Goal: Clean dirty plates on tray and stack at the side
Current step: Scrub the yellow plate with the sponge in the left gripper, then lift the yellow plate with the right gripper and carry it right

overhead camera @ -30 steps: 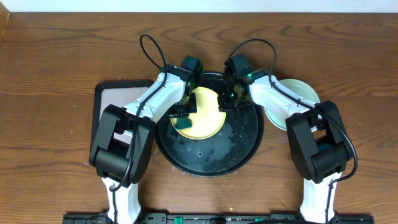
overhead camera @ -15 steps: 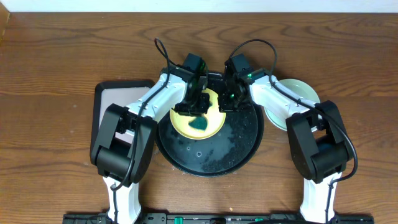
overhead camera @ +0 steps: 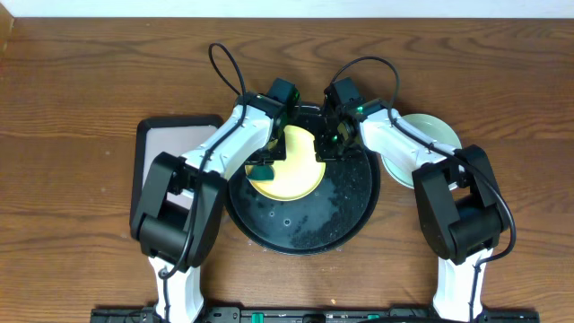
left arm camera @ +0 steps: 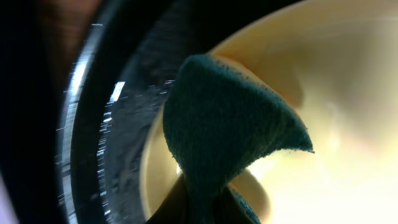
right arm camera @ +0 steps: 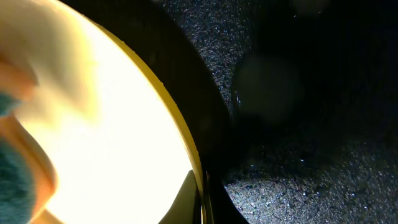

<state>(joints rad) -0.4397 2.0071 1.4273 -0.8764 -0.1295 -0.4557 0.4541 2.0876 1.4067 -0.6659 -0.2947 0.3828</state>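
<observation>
Overhead, the table [overhead camera: 81,90] carries the tray [overhead camera: 305,235] at its middle, between the two arms. Its glossy black floor is speckled with small droplets or crumbs. A pink tray [overhead camera: 161,144] lies just left of it, partly under the left arm, and nothing shows on its visible part. The yellow plate [overhead camera: 300,166] sits in the upper half of the tray, flat on its floor. An aqua plate [overhead camera: 435,133] rests on the table just right of the tray, half hidden by the right arm; whether another lies beneath it cannot be told. A teal cloth [overhead camera: 262,171] lies on the yellow plate's left edge. The left gripper [overhead camera: 266,164] is clamped on that cloth. In the left wrist view the cloth [left arm camera: 230,137] fans out from the pinch over the plate [left arm camera: 336,93], with the tray's rim [left arm camera: 81,137] beside it. The right gripper [overhead camera: 330,146] has its jaws together at the yellow plate's right edge. In the right wrist view the rim [right arm camera: 180,137] runs next to a dark fingertip over the wet tray floor [right arm camera: 298,155], and whether the rim is pinched cannot be told.
</observation>
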